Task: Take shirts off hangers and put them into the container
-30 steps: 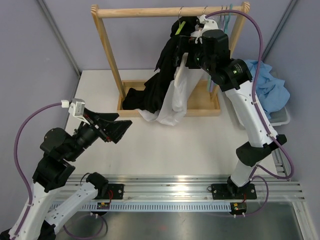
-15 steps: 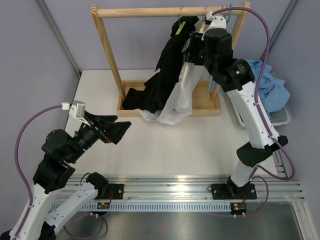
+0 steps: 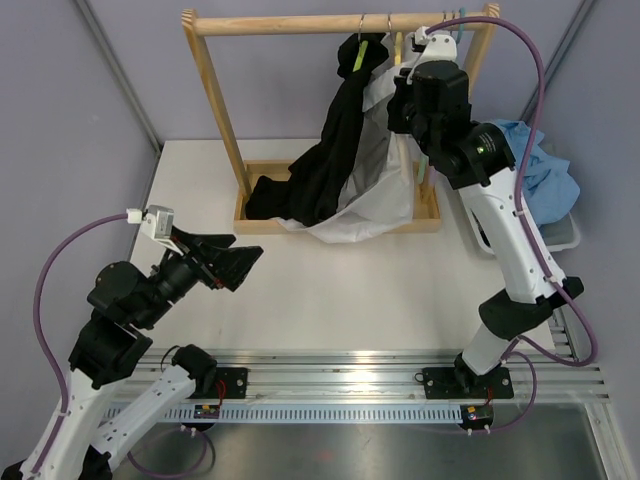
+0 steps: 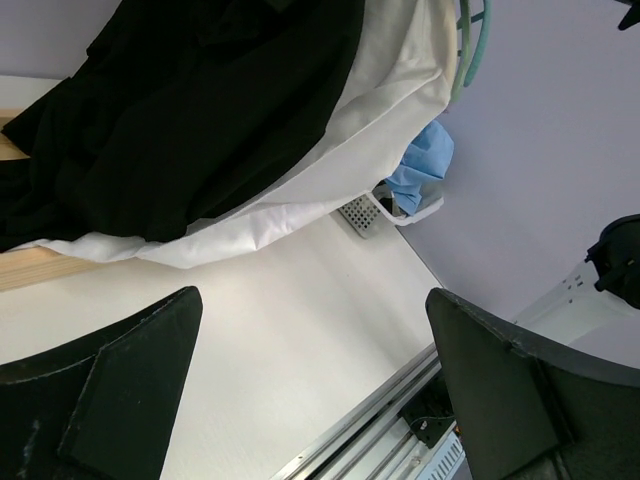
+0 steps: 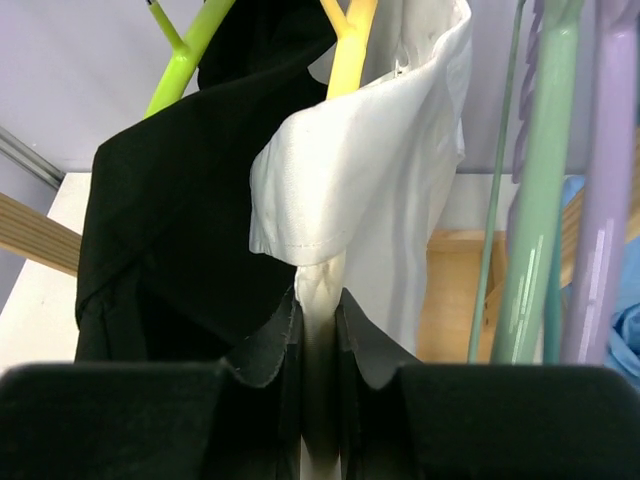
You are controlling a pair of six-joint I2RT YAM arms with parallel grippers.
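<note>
**Item 1, white shirt** (image 5: 380, 170): hung on the yellow hanger (image 5: 345, 40) near the right end of the wooden rack (image 3: 215, 110). Its collar was up, and its tail spilled over the front edge of the rack's base onto the table (image 3: 330, 300). Not yet off its hanger.

**Item 2, black shirt** (image 3: 330, 160): hung on the lime green hanger (image 5: 190, 55), just left of the white shirt and touching it. Its lower part was piled in the rack's base. Not yet off.

**Item 3, container** (image 3: 568, 236): stood at the table's right edge, near the rack's right end, with a light blue garment (image 3: 540, 170) heaped on it. Neither shirt appeared to be inside, though the right arm hid much of it from above.

**Item 4, right gripper** (image 5: 320, 345): raised close under the rack's top rail. Its fingers were drawn narrow and pinched a fold of the white shirt just below the collar.

**Item 5, left gripper** (image 4: 310, 370): spread wide and holding nothing, high over the near left of the table, facing the shirts.

**Progress:** judged to be at the first step. Both removals and both deposits were left to do.

**Room:**
- The pale green hanger (image 5: 535, 200) and lilac hanger (image 5: 605, 200) crowded in just right of the grip.
- The rail and the right post stood close by.
- Open table lay in front of the rack, which looked the freer way to draw the cloth down and out.
</note>
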